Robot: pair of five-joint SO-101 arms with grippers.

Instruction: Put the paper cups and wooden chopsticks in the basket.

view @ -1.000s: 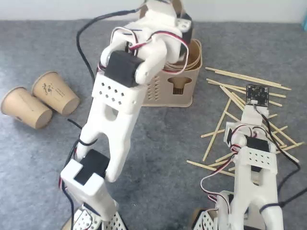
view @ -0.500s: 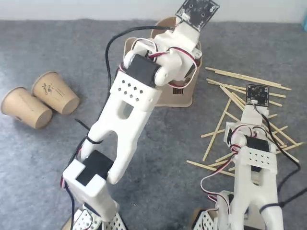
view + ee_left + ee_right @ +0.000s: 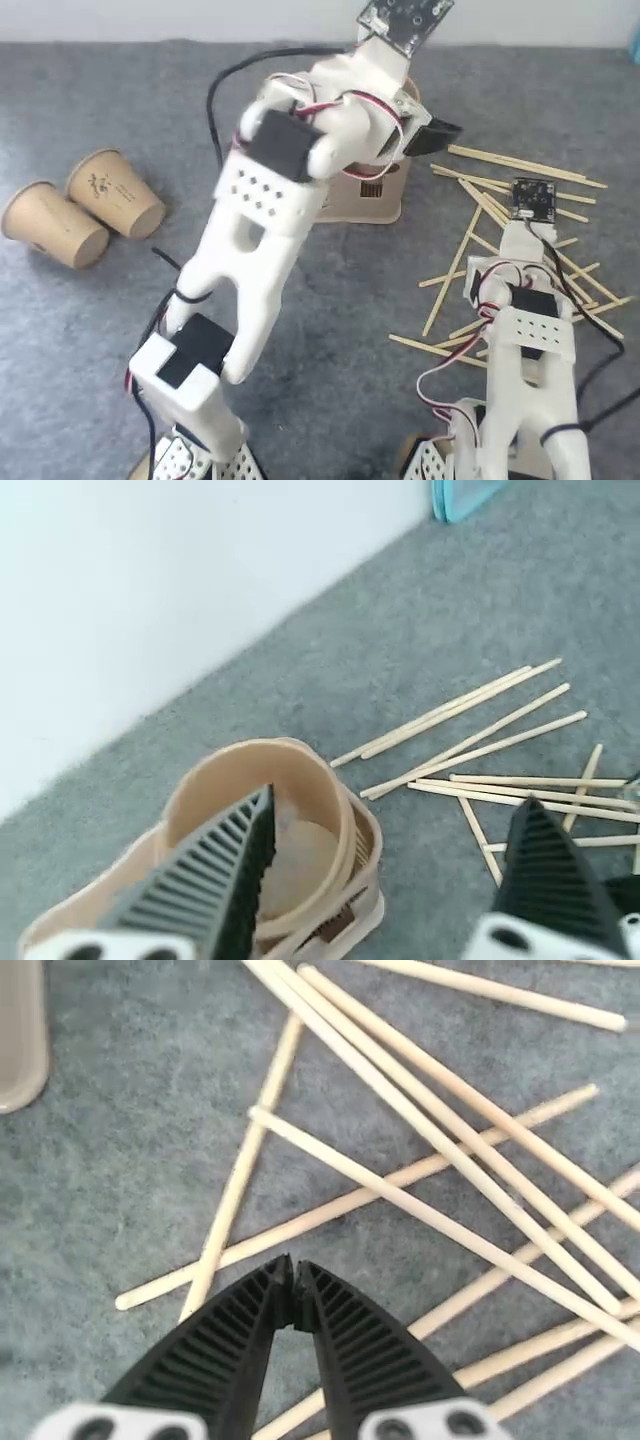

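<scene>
Grey felt-like worktop (image 3: 80,120) runs back to a plain white wall (image 3: 150,580). Basket (image 3: 372,196) stands upright at the far centre, with a stack of cups seated upright inside it. Two cups (image 3: 115,192) lie on their sides at the left of the worktop, touching each other and well apart from the basket, their long axes roughly parallel. Chopsticks (image 3: 490,205) lie scattered and crossing at the right, all outside the basket. Left end effector (image 3: 395,802) hangs above the basket's right rim, jaws spread wide and holding nothing. Right end effector (image 3: 294,1265) is poised just over the chopsticks, jaws pressed together and empty, with one stick running across just ahead of the tips. Assessment: a stack of cups is delivered; two cups and every chopstick remain outstanding. The lying cups are on the left arm's own side, so that arm is the nearer; it would have to swing away from the basket towards them and close across a cup's body. The right arm is the nearer to the sticks, but its jaws must part before any pinch, and they should close across a stick's long axis, not along it.
</scene>
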